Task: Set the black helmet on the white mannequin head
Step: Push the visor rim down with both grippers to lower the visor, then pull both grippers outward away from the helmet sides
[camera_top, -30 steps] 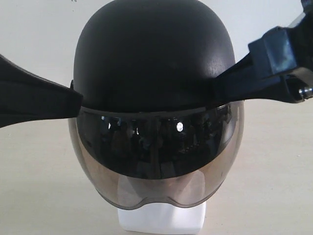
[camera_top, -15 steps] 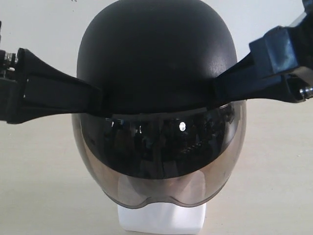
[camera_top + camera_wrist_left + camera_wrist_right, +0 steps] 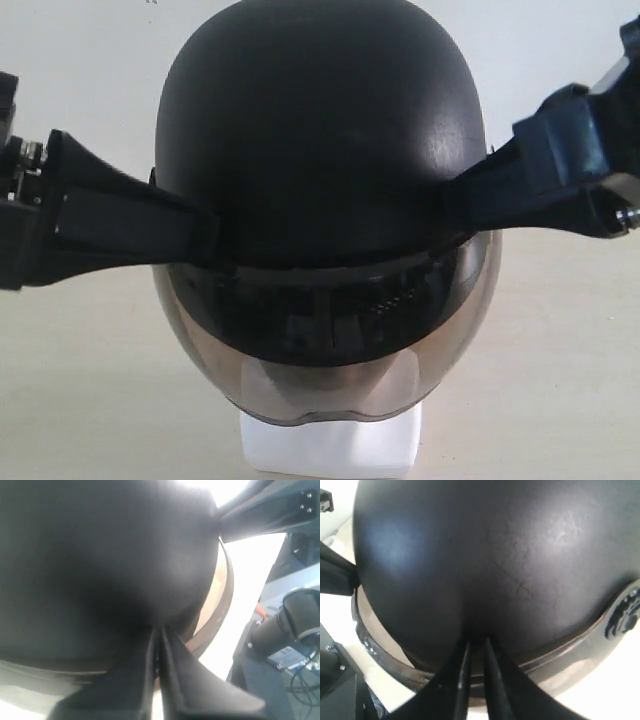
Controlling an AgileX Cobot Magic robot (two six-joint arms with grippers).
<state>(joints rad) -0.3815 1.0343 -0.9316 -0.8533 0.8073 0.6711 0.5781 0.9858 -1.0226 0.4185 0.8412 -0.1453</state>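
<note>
Viewing externally, we find the black helmet (image 3: 320, 130) seated over the white mannequin head (image 3: 330, 455), both arms reaching in sideways, apparently to brace it squarely; the left wrist view shows the left gripper (image 3: 159, 630) closed, tips against the rim; the right wrist view shows the right gripper (image 3: 476, 642) closed to a slit, likewise braced.

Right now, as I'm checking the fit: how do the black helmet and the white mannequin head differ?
The black helmet is matte black, the white mannequin head plain white. The helmet shows almost whole; the head is mostly hidden under it, only its blocky neck base clear below the visor. The helmet is much wider than the head's base. Both sit centred, one above the other.
</note>
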